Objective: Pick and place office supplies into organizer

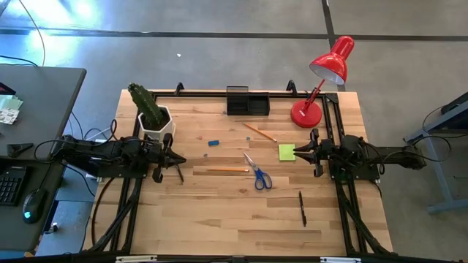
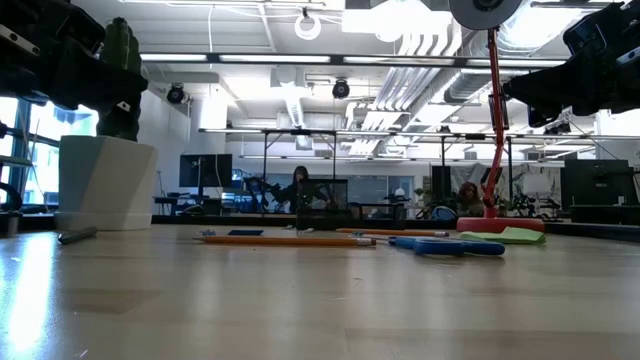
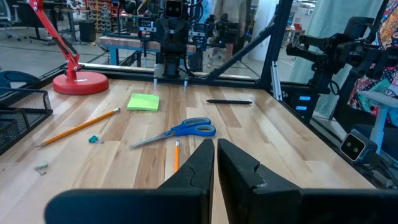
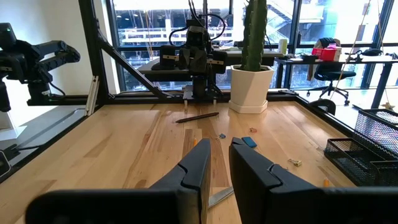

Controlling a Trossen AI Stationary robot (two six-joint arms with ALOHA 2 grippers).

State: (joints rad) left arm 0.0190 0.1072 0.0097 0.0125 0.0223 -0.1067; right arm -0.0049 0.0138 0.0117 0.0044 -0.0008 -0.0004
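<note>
Both arms hang back at the table's sides in the overhead view, and nothing is in the box yet: the black mesh rectangular organizer [image 1: 247, 101] sits at the top centre of the frame against the far edge, with the supplies scattered on the bare wood below it. The left gripper [image 1: 180, 159], at mid-left, has its fingers pressed together and carries nothing; the right gripper [image 1: 295, 152], at mid-right, shows a narrow gap between its fingers in its own wrist view, also empty. That right gripper is just beside the yellow-green square sticky-note pad [image 1: 287, 152], so I'd judge the pad the natural first pick: spread the fingers wider, come down square over two opposite edges and pinch low, since a flat pad gives little to bite on. The blue-handled scissors [image 1: 257, 174] lie centre frame, with one thin orange-wood pencil [image 1: 219, 170] to their left and another pencil [image 1: 260, 132] up toward the organizer; a black pen [image 1: 303, 207] lies lower right, another dark pen [image 1: 179, 174] under the left gripper. Hard to read: the tiny blue eraser [image 1: 213, 143] is barely a speck, small bits beside it I can't identify, the organizer's compartments are not clear from above, and the low view shows the gripper tips only as dark shapes.
</note>
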